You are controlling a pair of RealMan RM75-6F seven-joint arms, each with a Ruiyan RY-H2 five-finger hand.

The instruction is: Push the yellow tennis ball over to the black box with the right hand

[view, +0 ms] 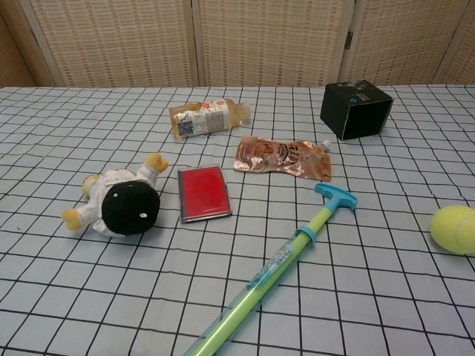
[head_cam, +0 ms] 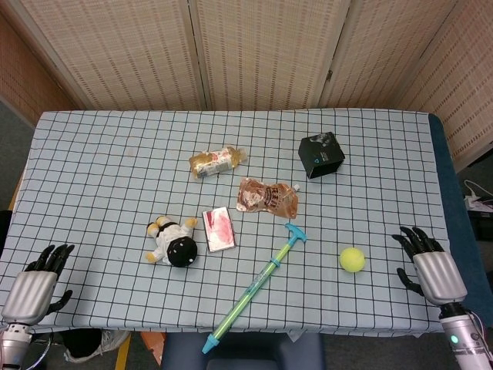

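Note:
The yellow tennis ball (head_cam: 352,259) lies on the checked tablecloth near the front right; the chest view shows the ball (view: 454,229) at its right edge. The black box (head_cam: 321,154) stands well behind it, toward the back right, and the chest view has the box (view: 355,109) at upper right. My right hand (head_cam: 428,264) hovers at the table's right front edge, to the right of the ball and apart from it, fingers spread and empty. My left hand (head_cam: 35,282) hovers open at the front left corner. Neither hand shows in the chest view.
Left of ball and box lie a brown foil pouch (head_cam: 266,196) and a blue-green toy syringe (head_cam: 254,287). Further left are a small bottle (head_cam: 216,161), a red card case (head_cam: 218,228) and a plush doll (head_cam: 174,242). Woven screens stand behind the table.

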